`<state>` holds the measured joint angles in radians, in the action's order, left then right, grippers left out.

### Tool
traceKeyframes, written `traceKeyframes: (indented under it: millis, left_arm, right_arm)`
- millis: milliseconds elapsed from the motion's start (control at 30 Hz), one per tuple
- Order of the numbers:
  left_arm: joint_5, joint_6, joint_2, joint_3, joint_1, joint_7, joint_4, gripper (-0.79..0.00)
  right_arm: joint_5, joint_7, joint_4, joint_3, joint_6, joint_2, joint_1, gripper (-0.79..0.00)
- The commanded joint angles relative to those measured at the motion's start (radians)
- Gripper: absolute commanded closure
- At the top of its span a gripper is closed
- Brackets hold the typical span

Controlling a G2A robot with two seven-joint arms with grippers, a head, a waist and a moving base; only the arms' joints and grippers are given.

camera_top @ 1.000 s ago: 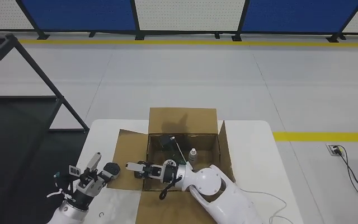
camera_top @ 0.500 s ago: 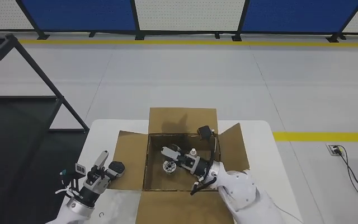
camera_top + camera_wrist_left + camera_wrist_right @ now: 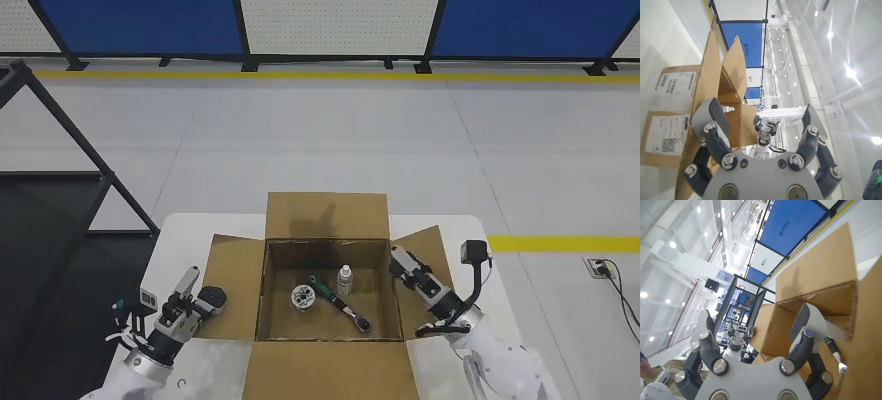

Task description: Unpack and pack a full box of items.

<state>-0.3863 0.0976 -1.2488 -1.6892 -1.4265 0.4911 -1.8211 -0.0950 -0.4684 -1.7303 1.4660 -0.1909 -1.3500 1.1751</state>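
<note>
Brown cardboard makes up the box (image 3: 327, 212), which sits open in the middle of the white surface (image 3: 178, 240) with its flaps folded out. Three things are on the floor of the box. A small white bottle (image 3: 345, 280) stands up, a wrench (image 3: 340, 304) with a green handle lies flat just beside it, and a round part with holes (image 3: 302, 296) sits nearer the left wall.

The left claw (image 3: 762, 109) hangs outside the box, next to the left flap. It is spread wide and has nothing in it. The right claw (image 3: 756, 313) is by the right flap, near the top of that wall. It is also spread wide and empty.

Everything is inside and I see nothing laid out on the surface. So this could be the end of packing, or the taking-out part with all of it left to do; I cannot tell.

The right claw has come back over the wall and out of the box. The bottle is close to the right claw, but it is tall and thin, so a bump could tip it. The claw should stay clear of it.
</note>
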Motion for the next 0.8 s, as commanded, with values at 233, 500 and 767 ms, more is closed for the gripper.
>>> traceKeyframes:
  millis: [233, 500, 767]
  left_arm:
    - [0.013, -0.003, 0.003, 0.010, 0.001, -0.014, 0.008, -0.785]
    - [0.024, -0.004, 0.004, 0.026, -0.003, -0.025, 0.025, -0.785]
    - [0.034, -0.003, 0.006, 0.039, -0.006, -0.026, 0.036, -0.785]
  right_arm:
    - [0.019, 0.049, 0.052, 0.039, -0.006, 0.008, 0.043, -0.785]
    - [0.035, 0.058, 0.099, 0.046, -0.017, 0.013, 0.059, -0.785]
    - [0.044, 0.067, 0.139, 0.042, -0.018, 0.017, 0.066, -0.785]
